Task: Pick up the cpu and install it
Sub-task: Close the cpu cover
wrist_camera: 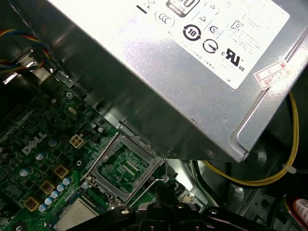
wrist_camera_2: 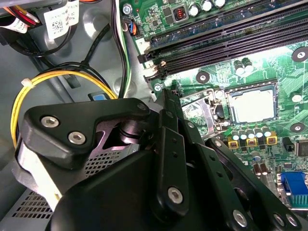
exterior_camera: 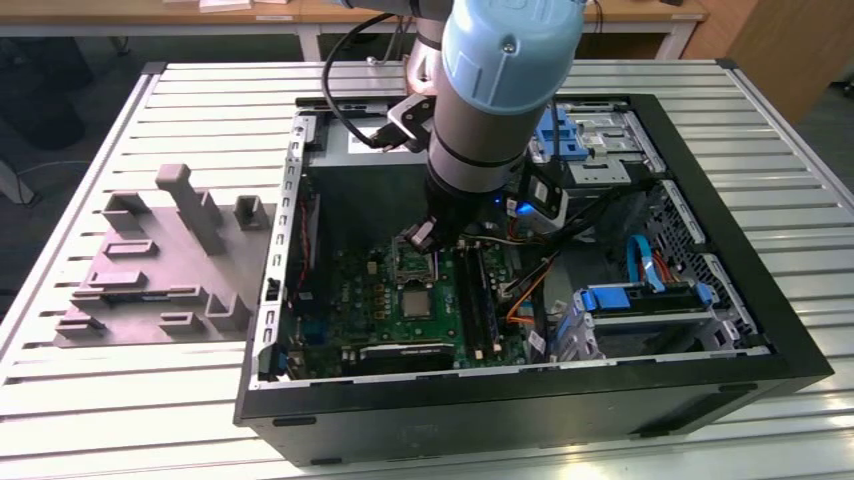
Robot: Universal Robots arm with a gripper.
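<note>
The cpu (exterior_camera: 419, 305) lay flat in its socket on the green motherboard (exterior_camera: 354, 300), pale metal top upward; in the second wrist view the cpu (wrist_camera_2: 253, 107) sat square inside the socket's frame, and in the first wrist view only a corner of the cpu (wrist_camera: 77, 217) came into sight. Just beside the cpu, on the side toward the power supply (wrist_camera: 192, 72), the hinged socket frame (wrist_camera: 126, 166) stood swung open, with its thin wire lever (wrist_camera: 153, 180) raised next to it. The tool (exterior_camera: 424, 236) hung low inside the open computer case (exterior_camera: 747, 300), close over that open frame and a little apart from the cpu. In the second wrist view the black linkages of the tool (wrist_camera_2: 163, 144) crowded the foreground, and its fingers were shut; it did not seem to hold the cpu, since the chip rested apart from it in the socket. Long black memory slots (wrist_camera_2: 231, 41) ran alongside the cpu, and a looped yellow cable (wrist_camera_2: 53, 79) lay further from it, near the case wall. Well away from the cpu, outside the case on the slatted table (exterior_camera: 200, 100), stood a grey moulded tray (exterior_camera: 160, 265) with upright posts.
</note>
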